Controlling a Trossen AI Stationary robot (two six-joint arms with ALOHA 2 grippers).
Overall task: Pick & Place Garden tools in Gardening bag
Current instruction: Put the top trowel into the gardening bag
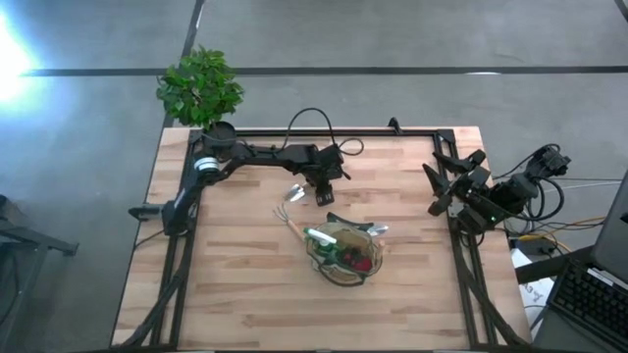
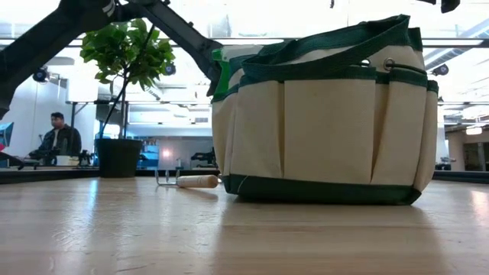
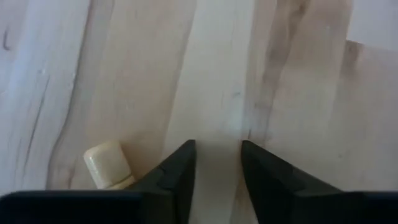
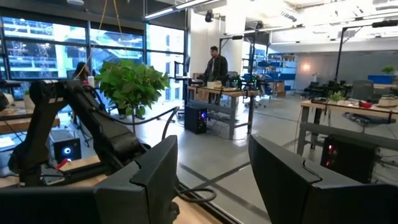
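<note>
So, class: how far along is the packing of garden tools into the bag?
Done: a spray bottle and a red glove sit in the bag. In hand: the left tool hovers empty over the table. Left: the rake and a trowel lie outside. The right arm waits aside.

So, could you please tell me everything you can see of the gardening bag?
The gardening bag is a cream fabric tote with dark green trim, base band and strap handles, and stitched outer pockets. It stands upright on the wooden table, near the middle. From above, a green spray bottle and something red show inside. Neither gripper touches it.
</note>
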